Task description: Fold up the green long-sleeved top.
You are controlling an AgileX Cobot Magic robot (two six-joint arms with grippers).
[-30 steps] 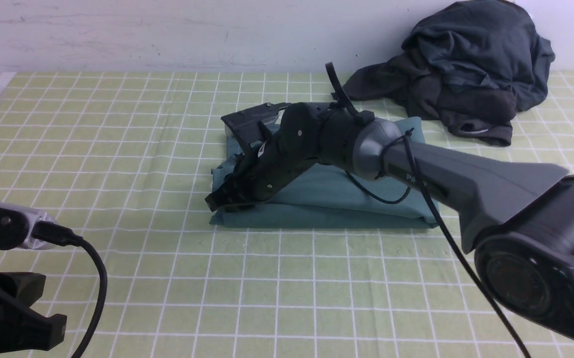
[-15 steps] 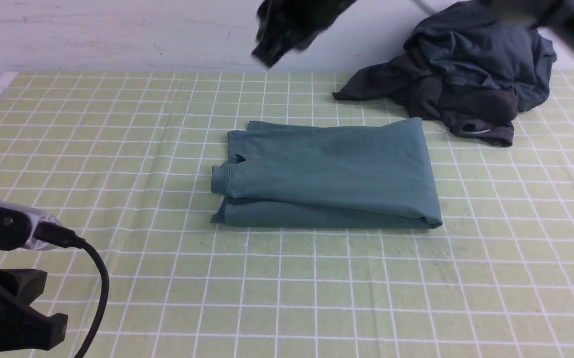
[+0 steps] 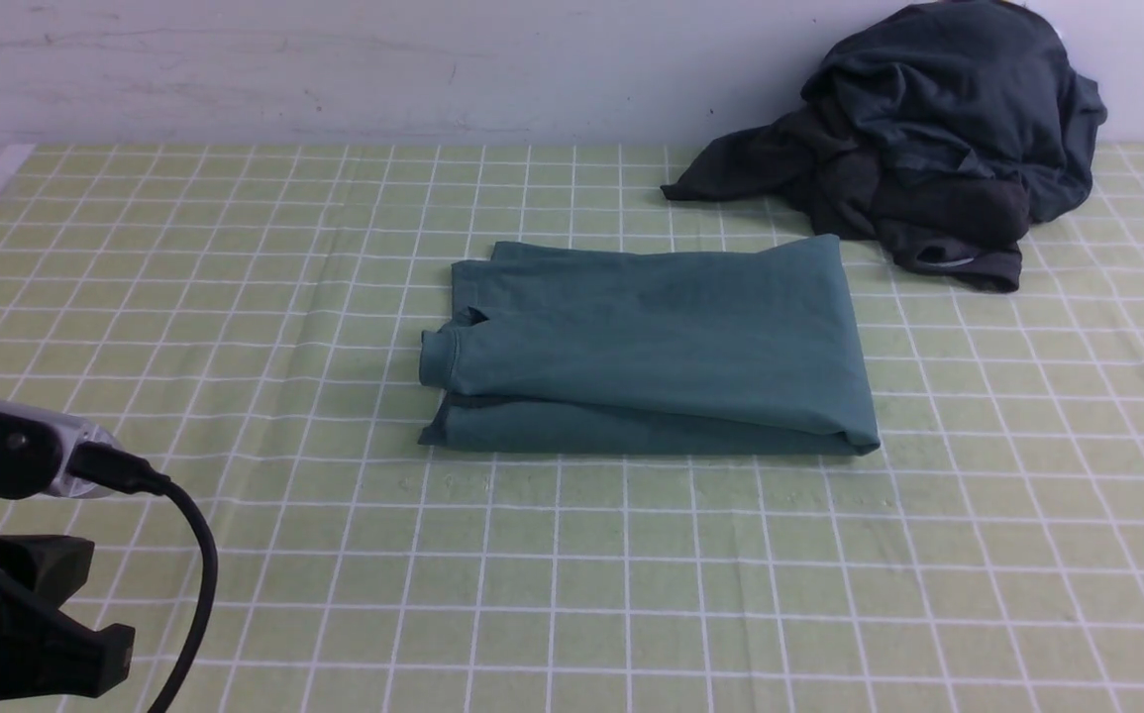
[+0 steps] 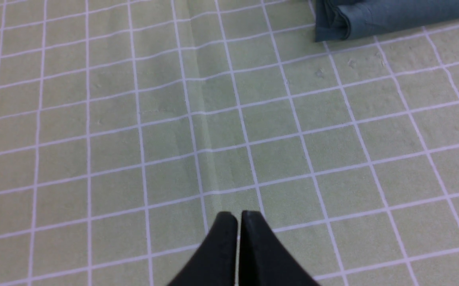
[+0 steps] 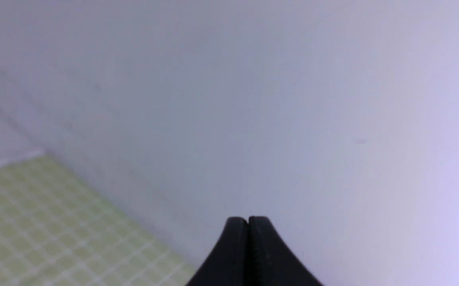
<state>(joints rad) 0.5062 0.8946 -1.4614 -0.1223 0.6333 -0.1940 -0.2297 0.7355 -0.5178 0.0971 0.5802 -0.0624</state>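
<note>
At Lower Left, a Robot Arm point(image 3: 17, 614) Rests Apart From a Loose Fold

Nearest us, the left gripper point(image 4: 238, 216) shows its tips together with nothing between them; the right gripper point(image 5: 248, 222), out of the front view, is likewise closed and empty in its blurred wrist view. Across the middle of the frame lies a checked cloth point(image 3: 631, 594), and on it, at upper centre, the green top point(image 3: 651, 337), bundled into a broad, uneven rectangle. We judge the folding well along, but the near edge could spoil it: a lower layer juts out beneath the upper one, and a grip on only one layer could drag the stack askew. At its left end, a stubby roll of fabric sticks out and could spring loose if nudged. Behind, at upper right, dark garments point(image 3: 958, 129) sit near the top's far right corner; a wide sweep there might snag them. The pale wall point(image 3: 284, 69) closes the scene.
</note>
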